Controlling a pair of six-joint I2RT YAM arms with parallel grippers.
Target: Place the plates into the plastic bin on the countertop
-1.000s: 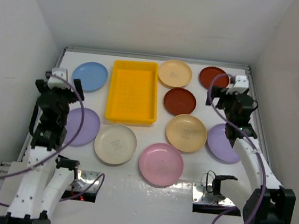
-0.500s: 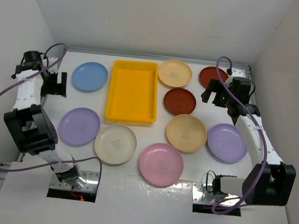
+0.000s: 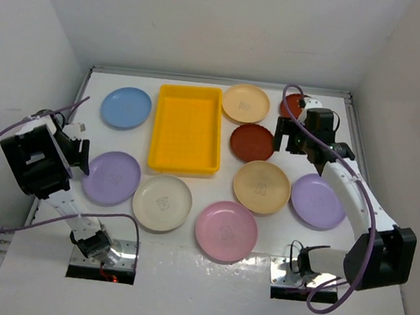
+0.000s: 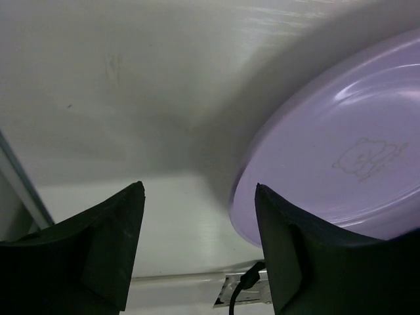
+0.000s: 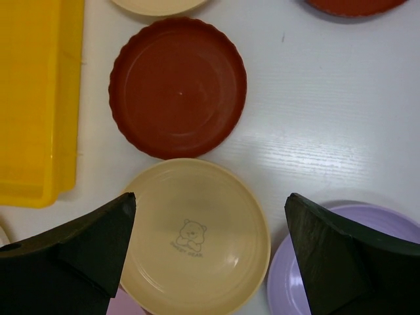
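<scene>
Where white panels (image 3: 208,29) wall it, white countertop (image 3: 204,288), plates (image 3: 225,231), yellow bin (image 3: 187,129)

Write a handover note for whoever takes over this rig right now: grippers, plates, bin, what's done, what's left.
Left gripper: open, empty, low at the rim of the left purple plate.
Right gripper: open, empty, above the tan plate and a dark red plate.
Bin: empty, towards the back of the table.
Plates: nine visible, all on the table beside and in front of the bin.
Done: nothing is in the bin yet.
Left: every plate.
</scene>
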